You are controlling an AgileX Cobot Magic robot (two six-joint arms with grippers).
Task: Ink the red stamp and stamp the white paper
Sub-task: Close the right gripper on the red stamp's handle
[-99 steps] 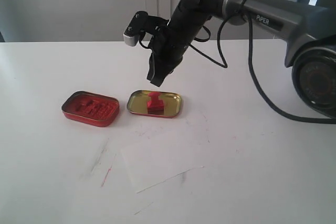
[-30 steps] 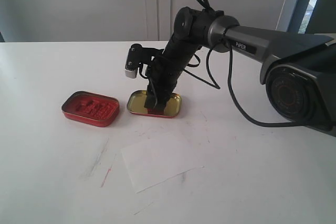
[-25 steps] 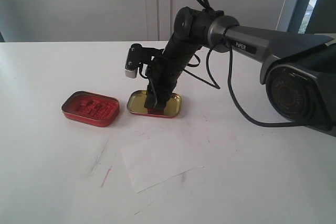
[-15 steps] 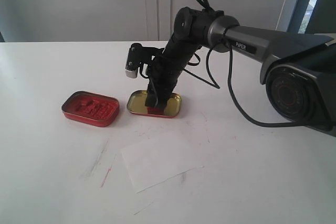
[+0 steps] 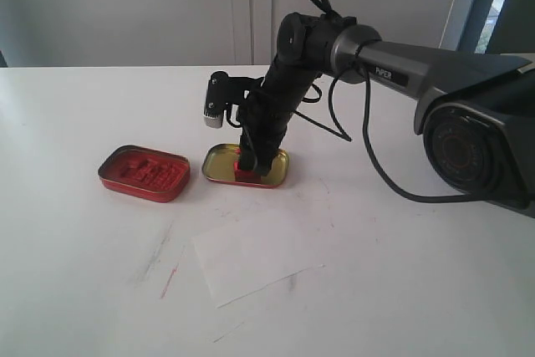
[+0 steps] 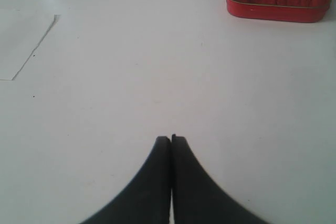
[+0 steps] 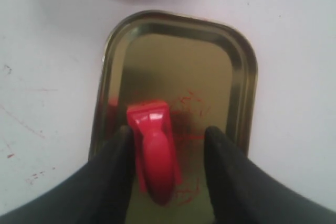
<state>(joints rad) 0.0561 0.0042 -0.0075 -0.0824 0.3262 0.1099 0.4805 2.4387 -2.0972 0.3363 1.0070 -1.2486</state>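
Operator: Report jaw state and stamp location.

Arm: My right gripper (image 7: 169, 134) stands part open and is lowered into the gold-lined lid (image 7: 181, 29), with one finger on each side of the red stamp (image 7: 153, 156). The stamp stands on its base inside the lid. One finger is touching it or just beside it; I cannot tell which. The other finger is clearly apart from it. Nothing is gripped yet. My left gripper (image 6: 171, 140) has its jaws pressed together on nothing, over bare table (image 6: 105, 103).

Operator: Procedure for the step in hand?

Arm: I judge the step to be taking hold of the stamp.
1. Centre the jaws so both fingers meet the handle together. An off-centre close may shove or tip the stamp.
2. Close on the narrow handle, low enough that it cannot pivot.
3. Lift straight up until the base clears the lid rim.

Operator: What remains?

Arm: The red ink tin (image 5: 144, 173) lies near the lid, and the white paper (image 5: 255, 257) lies apart from both. By my judgement, inking and stamping are both not yet done.
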